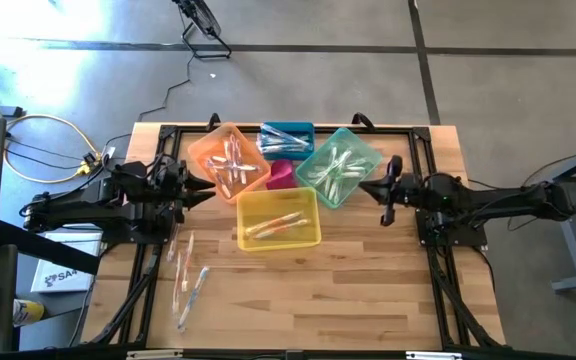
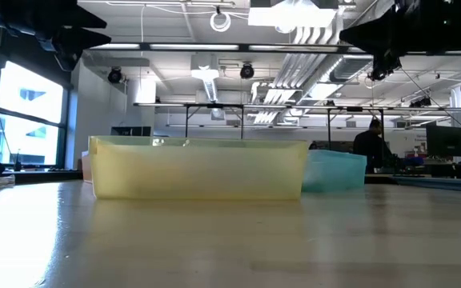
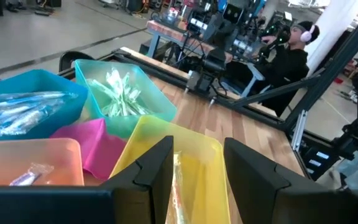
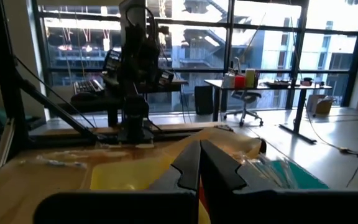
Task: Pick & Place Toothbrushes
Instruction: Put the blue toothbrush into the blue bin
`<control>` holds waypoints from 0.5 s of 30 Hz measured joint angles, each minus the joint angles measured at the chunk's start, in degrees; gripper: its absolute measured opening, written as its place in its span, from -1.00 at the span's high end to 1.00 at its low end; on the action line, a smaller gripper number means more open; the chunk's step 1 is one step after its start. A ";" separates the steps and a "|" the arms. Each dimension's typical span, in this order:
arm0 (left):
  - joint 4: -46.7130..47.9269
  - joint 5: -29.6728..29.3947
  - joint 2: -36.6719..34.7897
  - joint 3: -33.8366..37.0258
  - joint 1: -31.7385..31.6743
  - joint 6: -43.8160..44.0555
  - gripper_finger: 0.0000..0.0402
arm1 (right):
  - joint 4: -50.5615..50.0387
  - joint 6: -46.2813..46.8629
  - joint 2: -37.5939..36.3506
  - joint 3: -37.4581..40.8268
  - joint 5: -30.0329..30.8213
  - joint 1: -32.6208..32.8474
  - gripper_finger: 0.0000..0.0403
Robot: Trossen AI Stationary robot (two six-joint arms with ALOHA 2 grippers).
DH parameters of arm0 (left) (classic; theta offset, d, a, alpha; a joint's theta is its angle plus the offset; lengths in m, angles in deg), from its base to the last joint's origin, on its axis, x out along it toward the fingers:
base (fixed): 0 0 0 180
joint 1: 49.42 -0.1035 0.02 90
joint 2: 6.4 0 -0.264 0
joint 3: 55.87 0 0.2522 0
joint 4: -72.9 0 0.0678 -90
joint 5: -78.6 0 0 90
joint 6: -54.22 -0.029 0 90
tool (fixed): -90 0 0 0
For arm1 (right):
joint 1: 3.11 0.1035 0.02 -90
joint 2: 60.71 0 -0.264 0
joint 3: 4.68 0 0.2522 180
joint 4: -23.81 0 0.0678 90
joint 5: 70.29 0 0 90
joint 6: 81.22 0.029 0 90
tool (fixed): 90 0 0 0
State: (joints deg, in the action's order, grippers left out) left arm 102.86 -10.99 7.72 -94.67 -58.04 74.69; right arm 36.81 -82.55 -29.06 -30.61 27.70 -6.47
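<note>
Wrapped toothbrushes lie in four bins at the table's middle: orange (image 1: 230, 160), blue (image 1: 286, 138), teal (image 1: 338, 165) and yellow (image 1: 278, 218). A small pink bin (image 1: 280, 176) sits between them. Several loose toothbrushes (image 1: 186, 272) lie flat on the wood at the near left. My left gripper (image 1: 211, 190) hovers level just left of the yellow bin, open, with nothing between its fingers (image 3: 157, 168). My right gripper (image 1: 366, 187) hangs level beside the teal bin's right corner, its fingers shut (image 4: 199, 163) on nothing.
A black frame (image 1: 408, 130) runs along the table's far edge and down both sides. Bare wood (image 1: 348, 290) lies near and right of the yellow bin. A person (image 3: 291, 53) sits at a desk beyond the table's right side.
</note>
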 joint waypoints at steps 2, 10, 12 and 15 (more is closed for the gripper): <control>-1.24 -0.55 0.01 0.01 0.00 -0.01 0.31 | -1.28 0.03 0.07 0.00 0.04 0.00 0.98; -4.81 -1.46 2.54 -0.11 0.00 5.24 0.32 | -4.75 1.79 0.28 0.00 -0.01 0.00 0.98; -4.24 -1.47 4.69 -0.09 0.00 6.61 0.36 | -4.82 2.91 0.28 0.00 -0.58 0.00 0.98; -3.99 -0.68 8.85 -0.24 0.02 8.30 0.47 | -4.79 4.08 0.28 0.00 -0.76 0.00 0.98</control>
State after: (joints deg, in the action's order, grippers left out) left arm 98.88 -11.67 16.57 -94.91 -58.02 82.99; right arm 32.03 -78.47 -28.78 -30.61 26.94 -6.47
